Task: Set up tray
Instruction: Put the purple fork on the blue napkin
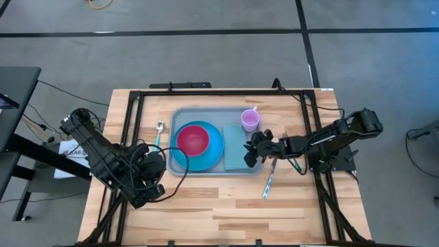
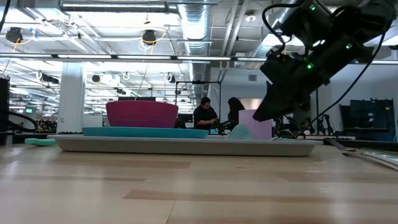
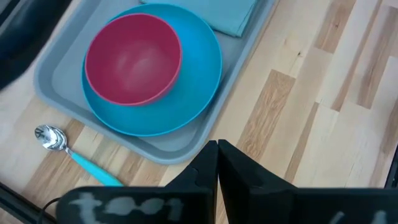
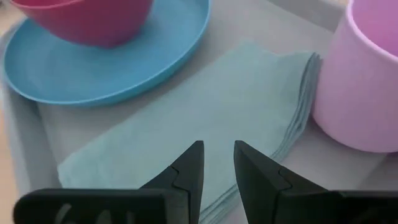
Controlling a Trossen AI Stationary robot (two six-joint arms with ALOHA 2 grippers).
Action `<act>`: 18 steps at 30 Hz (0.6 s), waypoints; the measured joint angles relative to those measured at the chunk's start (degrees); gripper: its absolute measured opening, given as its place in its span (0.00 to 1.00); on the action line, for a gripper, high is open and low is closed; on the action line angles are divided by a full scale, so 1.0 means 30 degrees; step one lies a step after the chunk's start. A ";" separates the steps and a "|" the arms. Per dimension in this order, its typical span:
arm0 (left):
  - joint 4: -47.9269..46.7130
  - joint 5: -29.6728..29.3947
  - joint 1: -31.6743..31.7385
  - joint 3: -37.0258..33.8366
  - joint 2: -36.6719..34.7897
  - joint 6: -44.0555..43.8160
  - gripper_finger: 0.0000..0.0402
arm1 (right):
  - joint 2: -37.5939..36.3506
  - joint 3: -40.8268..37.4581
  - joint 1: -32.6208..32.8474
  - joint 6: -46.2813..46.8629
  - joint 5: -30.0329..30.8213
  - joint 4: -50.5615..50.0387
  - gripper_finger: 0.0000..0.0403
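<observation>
From above, the tray [image 1: 236, 169] sat near the middle of the counter [image 1: 226, 206], toward its far edge. It carried a blue plate [image 1: 213, 154] with a red bowl [image 1: 193, 138] on it, a pale-teal napkin [image 1: 234, 145] beside the plate, and a pink cup [image 1: 250, 121] at the tray's far right corner. A spoon [image 1: 159, 130] lay just off the tray's left edge; another utensil [image 1: 268, 180] lay on the wood off its right side. The right pincer [image 1: 252, 152] hovered over the napkin's right edge, and the left pincer [image 1: 158, 192] waited near the counter's left front part.

At counter level, the tray [image 2: 186, 145] stretched across the middle — bowl [image 2: 142, 114] on the left, cup [image 2: 256, 127] on the right, people in the room behind.

The left wrist camera showed its pincer [image 3: 217, 149] fully closed and holding nothing, beside the tray's rim [image 3: 180, 147].

The right wrist camera showed its pincer [image 4: 218, 158] partly parted and empty — just above the napkin [image 4: 205, 118], the cup [image 4: 360, 81] close by.
</observation>
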 joint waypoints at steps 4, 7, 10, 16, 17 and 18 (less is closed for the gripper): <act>0.0000 0.0000 0.0007 0.0000 0.0000 0.0000 0.00 | -0.0160 -0.0003 0.0000 -0.0733 -0.0810 0.0097 0.20; 0.0000 0.0000 0.0000 0.0000 0.0000 0.0000 0.00 | -0.0610 0.0000 0.0000 -0.0768 -0.1354 0.0198 0.20; 0.0000 -0.0007 0.0000 0.0000 0.0000 0.0000 0.00 | -0.1396 0.0030 0.0000 -0.0780 -0.1790 0.0136 0.20; 0.0000 -0.0002 0.0000 0.0000 0.0000 0.0000 0.00 | -0.3336 0.0610 -0.0007 -0.1964 -0.1816 -0.0903 0.20; 0.0000 -0.0007 0.0000 0.0000 0.0000 0.0000 0.00 | -0.3548 0.0685 0.0014 -0.2380 -0.1850 -0.0868 0.20; 0.0000 -0.0001 0.0000 0.0000 0.0000 0.0000 0.00 | -0.3773 0.0713 0.0107 -0.2597 -0.1900 -0.0881 0.20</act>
